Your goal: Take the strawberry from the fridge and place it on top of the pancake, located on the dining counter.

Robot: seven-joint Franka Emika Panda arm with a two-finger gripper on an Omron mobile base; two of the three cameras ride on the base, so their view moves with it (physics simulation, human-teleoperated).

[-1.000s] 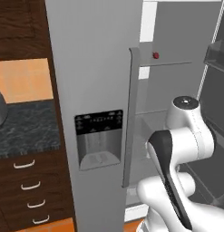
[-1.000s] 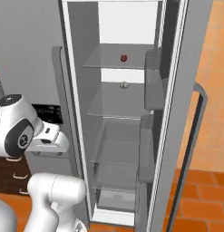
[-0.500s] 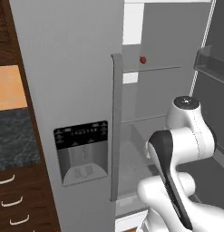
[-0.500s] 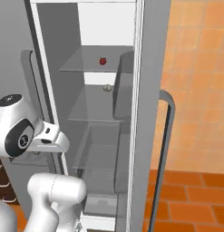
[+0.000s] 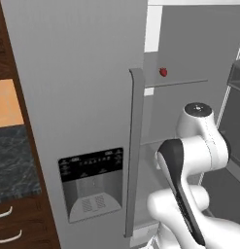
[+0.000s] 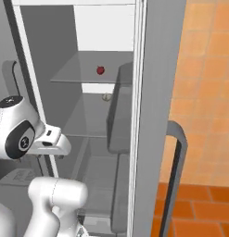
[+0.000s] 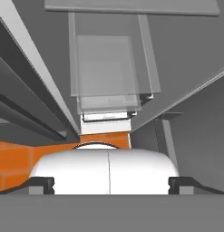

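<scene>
Grey metal fills most of the left base view: the fridge (image 5: 82, 97) stands with its left door shut, a black dispenser panel (image 5: 92, 182) low in that door and a long vertical handle (image 5: 133, 151) along its right edge. To the right of the handle the compartment is open, and the strawberry (image 5: 163, 72) sits on an upper grey shelf (image 5: 180, 83), near that shelf's left end. The white arm (image 5: 189, 165) rises in front of the lower shelves, well below the fruit. At far left a dark speckled counter (image 5: 12, 160) shows above wooden drawers (image 5: 14, 228).

From the right base view the open compartment is seen head on. The strawberry (image 6: 100, 70) rests on the top shelf (image 6: 88, 76), towards the front. One shelf down lies a small pale ball (image 6: 106, 96). The open right door (image 6: 157, 111) stands edge-on beside the shelves, its dark handle (image 6: 174, 180) over orange floor tiles (image 6: 204, 92). The arm's elbow (image 6: 18, 134) is at left, lower than the top shelf.

In the hand view, stacked glass shelves (image 7: 109, 72) run away overhead between grey walls. The claw (image 7: 111, 183) shows its two dark tips at the far bottom corners, spread wide apart with nothing between them.
</scene>
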